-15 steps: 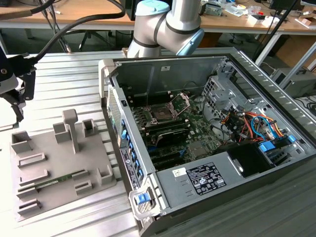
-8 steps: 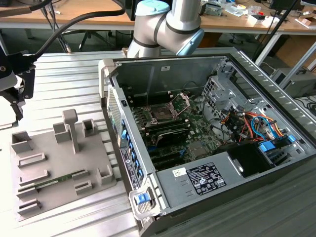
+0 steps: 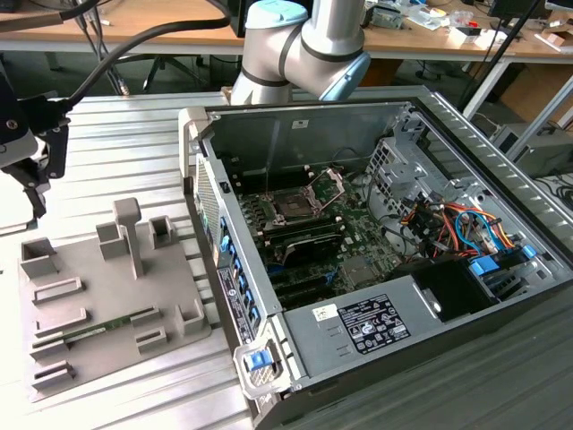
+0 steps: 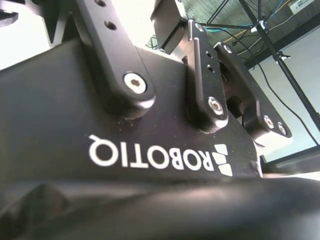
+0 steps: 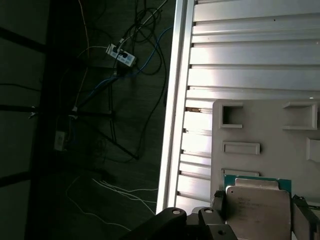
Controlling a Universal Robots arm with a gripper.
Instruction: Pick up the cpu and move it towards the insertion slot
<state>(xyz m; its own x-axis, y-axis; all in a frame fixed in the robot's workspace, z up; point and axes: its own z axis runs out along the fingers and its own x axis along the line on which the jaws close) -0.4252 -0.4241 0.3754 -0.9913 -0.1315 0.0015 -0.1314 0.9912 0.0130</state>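
First wrist view | cpu [image 5: 257,212] clamped between fingers [image 5: 304,215] | over grey tray [image 5: 250,125]

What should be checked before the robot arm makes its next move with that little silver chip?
1. Grip: the gripper fingers flank two edges of the small flat square silver-topped cpu in the first wrist view: ok.
2. Chip clear of the grey plastic tray: ok.
3. Square metal-framed insertion slot uncovered, its hinged silver bracket raised: ok.
4. Loose orange and blue cables lie apart from the slot: ok.
5. Chip's orientation matching the slot: cannot tell.
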